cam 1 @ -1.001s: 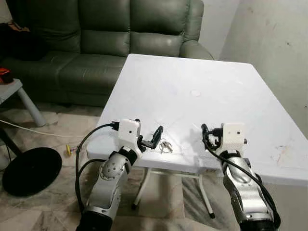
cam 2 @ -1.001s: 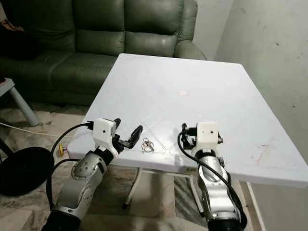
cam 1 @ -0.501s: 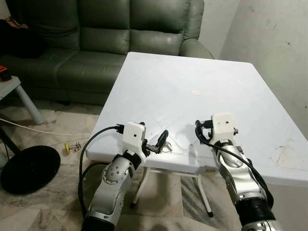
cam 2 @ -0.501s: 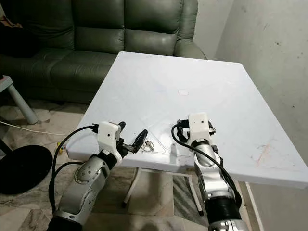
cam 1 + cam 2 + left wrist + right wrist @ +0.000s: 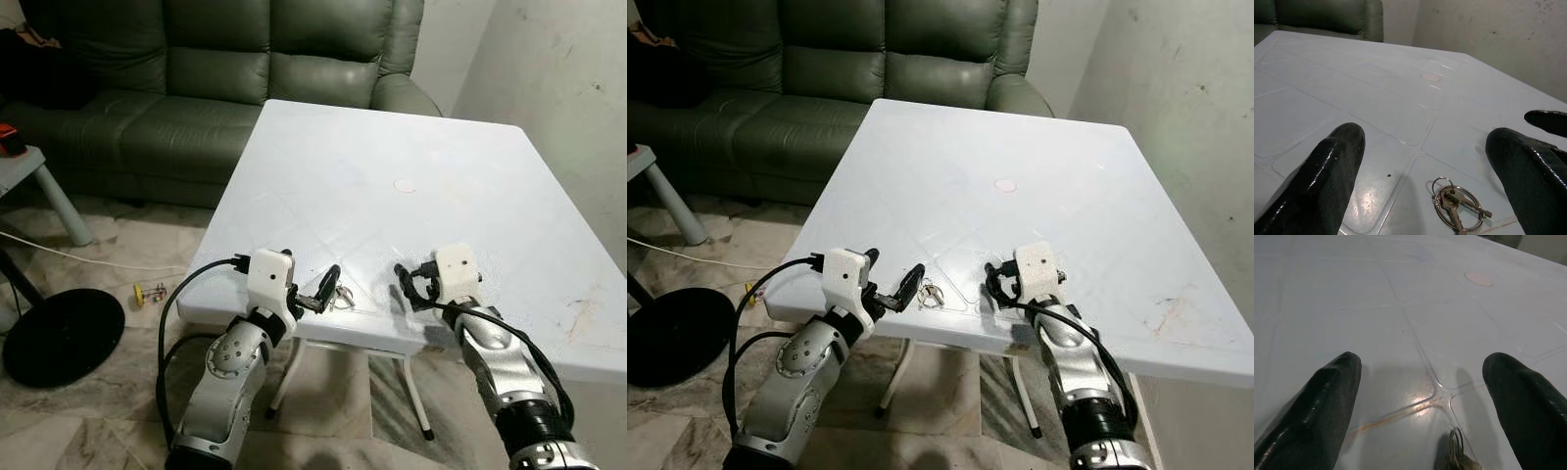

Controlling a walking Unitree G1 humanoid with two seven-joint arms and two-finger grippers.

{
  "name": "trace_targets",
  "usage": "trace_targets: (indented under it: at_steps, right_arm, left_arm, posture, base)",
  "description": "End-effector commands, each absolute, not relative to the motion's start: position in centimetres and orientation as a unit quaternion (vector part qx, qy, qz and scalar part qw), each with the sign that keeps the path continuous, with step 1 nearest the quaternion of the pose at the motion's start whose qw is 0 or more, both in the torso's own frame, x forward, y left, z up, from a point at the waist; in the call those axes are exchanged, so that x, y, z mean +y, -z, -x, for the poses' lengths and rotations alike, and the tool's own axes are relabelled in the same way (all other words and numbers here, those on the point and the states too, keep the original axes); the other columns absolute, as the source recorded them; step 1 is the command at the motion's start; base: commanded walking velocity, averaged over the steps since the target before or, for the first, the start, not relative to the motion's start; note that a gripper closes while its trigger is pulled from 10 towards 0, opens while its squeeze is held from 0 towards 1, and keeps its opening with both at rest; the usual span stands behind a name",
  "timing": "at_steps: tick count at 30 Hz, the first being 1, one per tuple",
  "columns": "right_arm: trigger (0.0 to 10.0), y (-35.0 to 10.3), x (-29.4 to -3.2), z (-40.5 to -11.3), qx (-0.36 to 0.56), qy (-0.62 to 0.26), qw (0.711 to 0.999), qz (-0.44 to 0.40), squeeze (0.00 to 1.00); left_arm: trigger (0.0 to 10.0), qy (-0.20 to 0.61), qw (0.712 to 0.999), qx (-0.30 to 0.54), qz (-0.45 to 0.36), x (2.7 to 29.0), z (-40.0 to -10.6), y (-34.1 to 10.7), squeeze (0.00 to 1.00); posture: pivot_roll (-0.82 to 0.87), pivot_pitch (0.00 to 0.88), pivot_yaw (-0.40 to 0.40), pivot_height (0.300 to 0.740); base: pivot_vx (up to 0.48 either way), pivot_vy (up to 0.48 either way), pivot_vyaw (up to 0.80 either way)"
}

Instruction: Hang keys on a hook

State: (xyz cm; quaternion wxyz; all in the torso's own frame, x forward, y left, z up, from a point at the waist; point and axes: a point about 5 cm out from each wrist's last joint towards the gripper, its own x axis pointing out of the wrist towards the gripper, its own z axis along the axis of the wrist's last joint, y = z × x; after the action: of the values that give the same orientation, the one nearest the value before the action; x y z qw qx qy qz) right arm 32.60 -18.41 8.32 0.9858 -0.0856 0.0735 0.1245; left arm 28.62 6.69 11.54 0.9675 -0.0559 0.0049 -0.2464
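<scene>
Keys (image 5: 1457, 209) lie on the white table (image 5: 392, 147) at its near edge, toward the near-left corner. My left gripper (image 5: 315, 294) hovers just beside them, fingers spread wide. My right gripper (image 5: 994, 284) sits near the same edge, also spread. Head views show the keys just right of a left fingertip.
</scene>
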Motion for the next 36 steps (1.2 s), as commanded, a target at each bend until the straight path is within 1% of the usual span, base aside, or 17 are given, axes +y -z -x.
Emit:
trace_targets:
  at_steps: [1,9,10,11,12,13,14,15,16,17,30,31,32,33,34,35,36]
  right_arm:
    - [10.0,-8.2,-19.7,-32.5,0.08,-0.102,0.988,0.086,0.0]
    - [10.0,-7.9,-21.1,-32.3,0.09,-0.1,0.987,0.088,0.0]
    - [9.7,-7.9,-21.1,-32.3,0.089,-0.101,0.987,0.089,0.0]
    - [9.7,-7.9,-21.2,-32.3,0.089,-0.101,0.987,0.091,0.0]
    - [6.5,-7.7,-21.5,-32.1,0.098,-0.108,0.985,0.097,0.0]
    - [6.5,-7.6,-21.6,-32.1,0.102,-0.11,0.984,0.098,0.0]
    - [7.0,-7.5,-21.7,-32.0,0.104,-0.113,0.983,0.098,0.0]
    - [4.2,-7.5,-21.8,-31.9,0.102,-0.119,0.983,0.094,0.0]
    - [3.9,-7.5,-22.0,-31.9,0.104,-0.115,0.983,0.098,0.0]
    - [0.0,-7.5,-22.1,-31.8,0.104,-0.115,0.983,0.094,0.0]
    - [0.0,-7.2,-22.7,-31.3,0.107,-0.13,0.98,0.103,0.0]
    - [1.5,-7.1,-22.8,-31.3,0.111,-0.131,0.979,0.109,0.0]
    - [1.5,-7.1,-22.8,-31.2,0.112,-0.133,0.978,0.113,0.0]
    - [4.3,-7.0,-22.8,-31.2,0.118,-0.134,0.977,0.116,0.0]
    - [4.3,-6.9,-22.9,-31.2,0.122,-0.134,0.976,0.117,0.0]
    - [10.0,-6.8,-22.9,-31.3,0.131,-0.134,0.975,0.117,0.0]
    - [10.0,-6.7,-22.9,-31.3,0.136,-0.134,0.975,0.117,0.0]
  left_arm:
    - [10.0,0.252,0.966,0.004,0.055,6.4,-28.5,-11.8,0.0]
    - [10.0,0.248,0.967,0.005,0.055,6.5,-28.6,-11.9,0.0]
    - [10.0,0.248,0.967,0.005,0.055,6.5,-28.6,-11.9,0.0]
    - [10.0,0.248,0.967,0.005,0.056,6.5,-28.6,-11.9,0.0]
    - [10.0,0.246,0.968,0.006,0.056,6.5,-28.6,-11.9,0.0]
    - [10.0,0.246,0.968,0.006,0.057,6.5,-28.6,-11.9,0.0]
    - [10.0,0.245,0.968,0.005,0.056,6.5,-28.6,-11.9,0.0]
    - [10.0,0.244,0.968,0.006,0.057,6.5,-28.6,-11.9,0.0]
    - [10.0,0.244,0.968,0.006,0.058,6.5,-28.7,-11.9,0.0]
    - [10.0,0.243,0.968,0.006,0.058,6.5,-28.7,-11.9,0.0]
    - [10.0,0.242,0.969,0.005,0.059,6.6,-28.8,-12.0,0.0]
    - [10.0,0.242,0.969,0.004,0.059,6.6,-28.8,-12.0,0.0]
    - [10.0,0.241,0.969,0.004,0.058,6.6,-28.8,-12.0,0.0]
    - [10.0,0.241,0.969,0.004,0.059,6.6,-28.8,-12.0,0.0]
    - [10.0,0.241,0.969,0.004,0.059,6.6,-28.8,-12.0,0.0]
    - [10.0,0.241,0.969,0.004,0.059,6.6,-28.8,-12.0,0.0]
    - [10.0,0.241,0.969,0.004,0.059,6.6,-28.8,-12.0,0.0]
  posture:
    - [0.06,0.028,-0.082,0.74]
    - [0.06,0.036,-0.076,0.74]
    - [0.06,0.036,-0.076,0.74]
    - [0.06,0.036,-0.076,0.74]
    - [0.06,0.037,-0.077,0.74]
    - [0.06,0.038,-0.078,0.74]
    - [0.06,0.038,-0.078,0.74]
    - [0.05,0.038,-0.078,0.74]
    - [0.05,0.038,-0.078,0.74]
    - [0.05,0.038,-0.078,0.74]
    - [0.05,0.04,-0.072,0.74]
    - [0.05,0.04,-0.071,0.74]
    - [0.05,0.04,-0.071,0.74]
    - [0.05,0.04,-0.071,0.74]
    - [0.05,0.04,-0.071,0.74]
    - [0.05,0.04,-0.071,0.74]
    - [0.05,0.04,-0.071,0.74]
  base:
    - [0.0,0.0,0.0]
    - [0.0,0.0,0.0]
    - [0.0,0.0,0.0]
    - [0.0,0.0,0.0]
    - [0.0,0.0,0.0]
    - [0.0,0.0,0.0]
    - [0.0,0.0,0.0]
    - [0.0,0.0,0.0]
    - [0.0,0.0,0.0]
    - [0.0,0.0,0.0]
    - [0.0,0.0,0.0]
    - [0.0,0.0,0.0]
    - [0.0,0.0,0.0]
    - [0.0,0.0,0.0]
    - [0.0,0.0,0.0]
    - [0.0,0.0,0.0]
    - [0.0,0.0,0.0]
